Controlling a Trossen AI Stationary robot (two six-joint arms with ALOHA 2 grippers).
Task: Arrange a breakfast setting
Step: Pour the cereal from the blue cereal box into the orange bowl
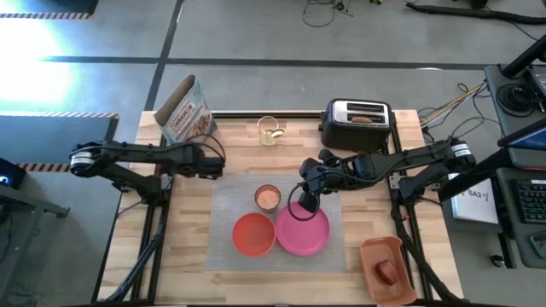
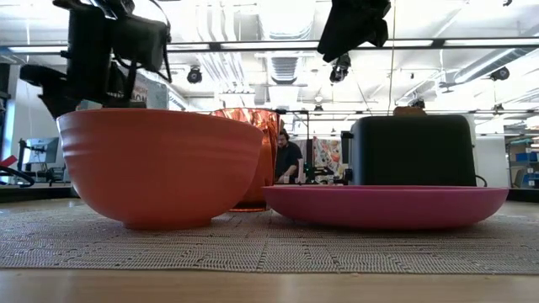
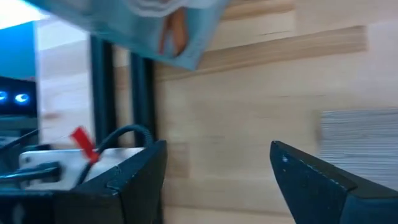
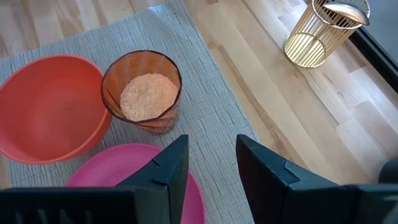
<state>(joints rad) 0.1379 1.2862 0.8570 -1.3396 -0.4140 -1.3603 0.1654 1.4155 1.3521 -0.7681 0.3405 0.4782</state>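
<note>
With its jaws apart and empty, I hold the right gripper (image 1: 306, 203) over the plate (image 1: 304, 234) at frame centre, where a careless descent risks knocking the cup (image 1: 268, 198) just beside it.

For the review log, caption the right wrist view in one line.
Open right gripper above pink plate, with orange bowl and filled cup on the grey mat.

From above, the right arm's gripper (image 1: 305, 201) covers part of the pink plate (image 1: 309, 234). Beside the plate, the apple (image 1: 387, 272) in the tray (image 1: 375, 250) is clearly visible.
</note>
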